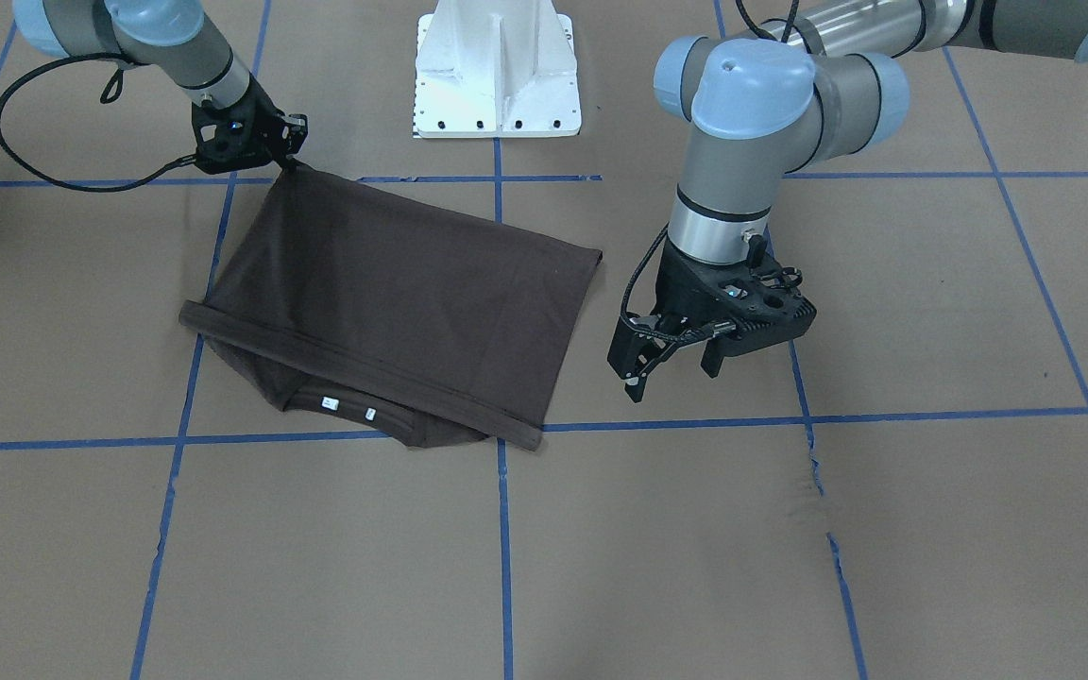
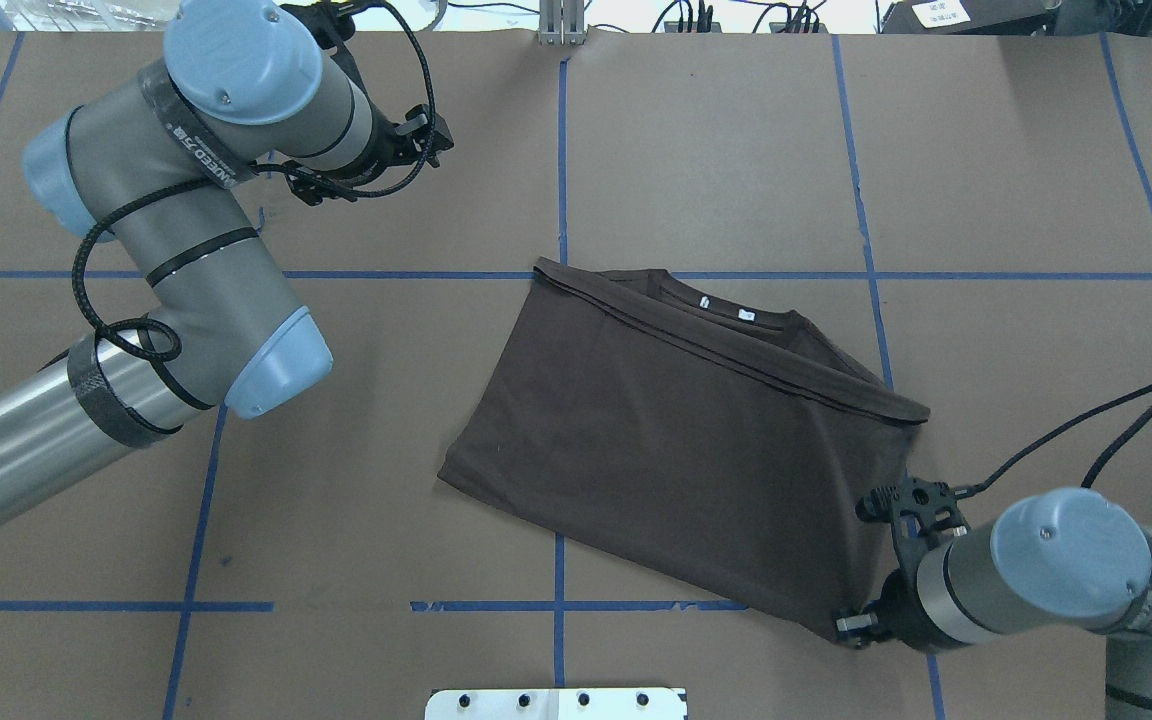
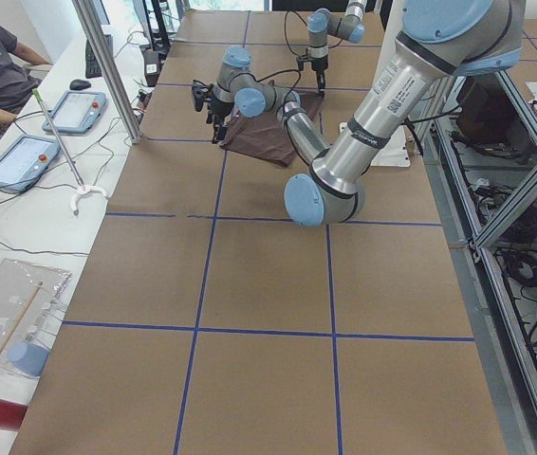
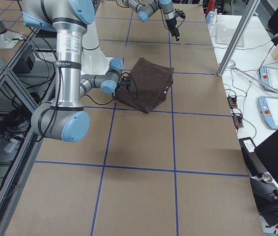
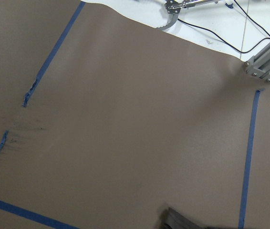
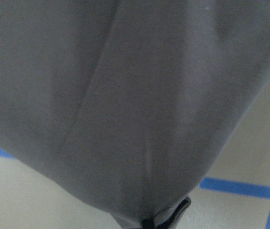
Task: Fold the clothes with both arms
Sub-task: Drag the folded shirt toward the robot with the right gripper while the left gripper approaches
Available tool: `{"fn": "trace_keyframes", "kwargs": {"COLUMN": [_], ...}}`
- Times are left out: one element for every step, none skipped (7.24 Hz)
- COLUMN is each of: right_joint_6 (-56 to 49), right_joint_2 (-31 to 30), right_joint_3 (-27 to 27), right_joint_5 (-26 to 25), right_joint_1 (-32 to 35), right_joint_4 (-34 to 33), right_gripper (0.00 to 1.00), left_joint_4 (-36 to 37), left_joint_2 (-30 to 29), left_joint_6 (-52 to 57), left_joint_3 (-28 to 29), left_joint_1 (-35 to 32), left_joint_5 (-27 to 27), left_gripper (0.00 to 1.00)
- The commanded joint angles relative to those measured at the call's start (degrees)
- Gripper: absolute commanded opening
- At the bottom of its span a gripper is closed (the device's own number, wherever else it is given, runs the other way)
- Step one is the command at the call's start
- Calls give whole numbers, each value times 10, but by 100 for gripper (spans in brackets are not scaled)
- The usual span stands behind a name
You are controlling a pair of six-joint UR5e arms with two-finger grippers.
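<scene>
Dark brown thin knit T-shirt [image 1: 393, 302], just the one, sits folded into a rough rectangle near the middle of the brown paper tabletop [image 1: 884, 529]. Its hem is rolled into a tube along the far edge, with the ribbed collar [image 1: 303, 401] and two tiny white tags [image 1: 329, 403] peeking out past it. Of the two arms, the right claw [image 1: 291, 162] is clamped on one lifted near corner and the left claw [image 1: 671, 378] hangs beside the shirt with jaws apart, holding nothing. The right wrist view is mostly blurry fabric.
</scene>
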Motion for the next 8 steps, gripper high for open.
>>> {"fn": "trace_keyframes", "kwargs": {"right_joint_6": [10, 10, 10, 10, 10, 9, 9, 9], "right_joint_2": [-11, -11, -4, 25, 50, 67, 87, 101], "right_joint_3": [21, 37, 44, 47, 48, 47, 48, 48], "right_joint_5": [-28, -29, -27, -24, -12, 0, 14, 22], "right_joint_1": [-49, -41, -10, 31, 81, 121, 154, 173], "right_joint_4": [3, 3, 5, 5, 5, 5, 5, 5], "right_gripper": [99, 100, 100, 100, 100, 100, 100, 100], "left_joint_4": [0, 1, 6, 20, 25, 25, 25, 24], "left_joint_2": [0, 2, 7, 37, 71, 83, 86, 87], "left_joint_6": [-11, -13, -20, -74, -133, -208, -256, -284], "left_joint_3": [-6, -14, -28, -58, -92, -100, -100, -96], "left_joint_1": [12, 23, 41, 84, 137, 184, 219, 251], "left_joint_5": [-1, -2, -2, -2, -2, 1, 4, 5], "left_gripper": [100, 100, 100, 100, 99, 93, 87, 83]}}
